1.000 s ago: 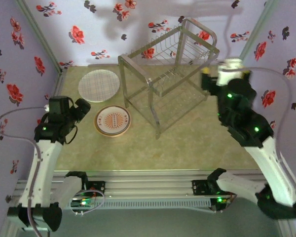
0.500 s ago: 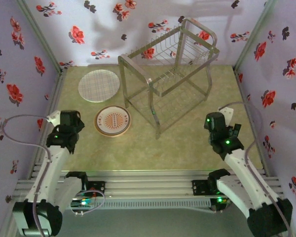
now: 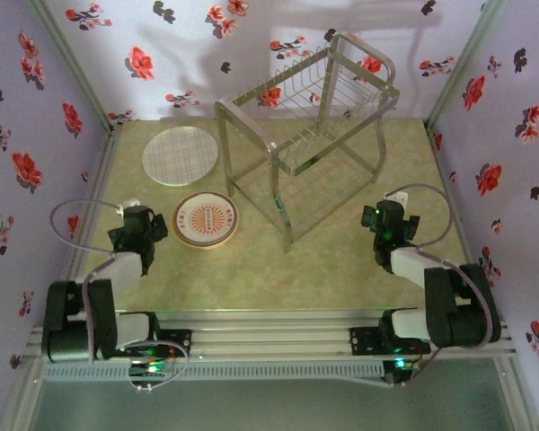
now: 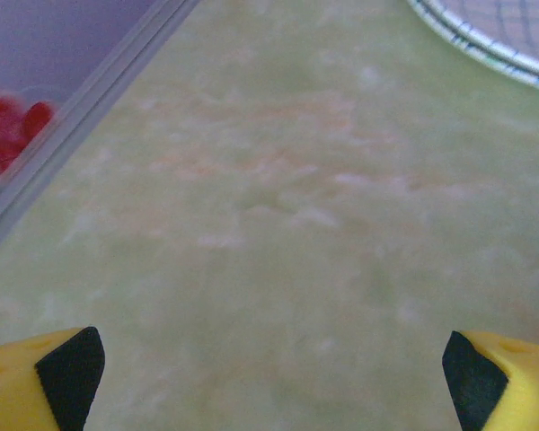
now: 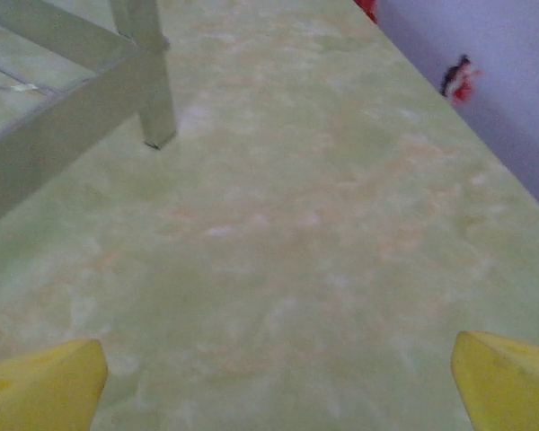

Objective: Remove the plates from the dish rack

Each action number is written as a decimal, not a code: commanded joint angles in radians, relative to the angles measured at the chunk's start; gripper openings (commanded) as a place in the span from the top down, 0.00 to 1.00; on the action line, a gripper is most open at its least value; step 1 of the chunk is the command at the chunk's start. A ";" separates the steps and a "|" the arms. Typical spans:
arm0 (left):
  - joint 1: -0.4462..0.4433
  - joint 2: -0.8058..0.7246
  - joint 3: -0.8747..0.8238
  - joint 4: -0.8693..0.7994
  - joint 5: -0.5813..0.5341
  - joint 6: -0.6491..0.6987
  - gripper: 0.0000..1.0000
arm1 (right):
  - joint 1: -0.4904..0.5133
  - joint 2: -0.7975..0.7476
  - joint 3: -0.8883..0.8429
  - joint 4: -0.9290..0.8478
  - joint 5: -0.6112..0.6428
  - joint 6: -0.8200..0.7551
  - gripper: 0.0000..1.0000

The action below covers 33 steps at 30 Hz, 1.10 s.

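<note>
The dish rack [image 3: 314,135] stands at the back centre of the table, its wire shelves bare; one of its legs [image 5: 148,81] shows in the right wrist view. A white plate with a fine grid [image 3: 180,154] lies flat to the rack's left, its rim [image 4: 485,40] in the left wrist view. A plate with an orange sunburst centre [image 3: 206,218] lies in front of it. My left gripper [image 3: 144,229] sits low beside the sunburst plate, open [image 4: 269,377] over bare table. My right gripper [image 3: 384,224] sits low by the rack's right front, open [image 5: 278,377] and holding nothing.
Floral walls close in the table on three sides. The left wall's base rail [image 4: 81,117] runs close to my left gripper. The right wall [image 5: 485,81] is near my right gripper. Green table surface [image 3: 323,260] stretches between the two arms.
Both arms have folded down and back toward their bases. The right arm dropped from high beside the rack to the table. The plates and rack have not moved.
</note>
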 commanded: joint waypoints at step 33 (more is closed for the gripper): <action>-0.021 0.252 -0.002 0.571 0.162 0.186 0.00 | -0.083 0.210 0.007 0.378 -0.237 -0.006 0.01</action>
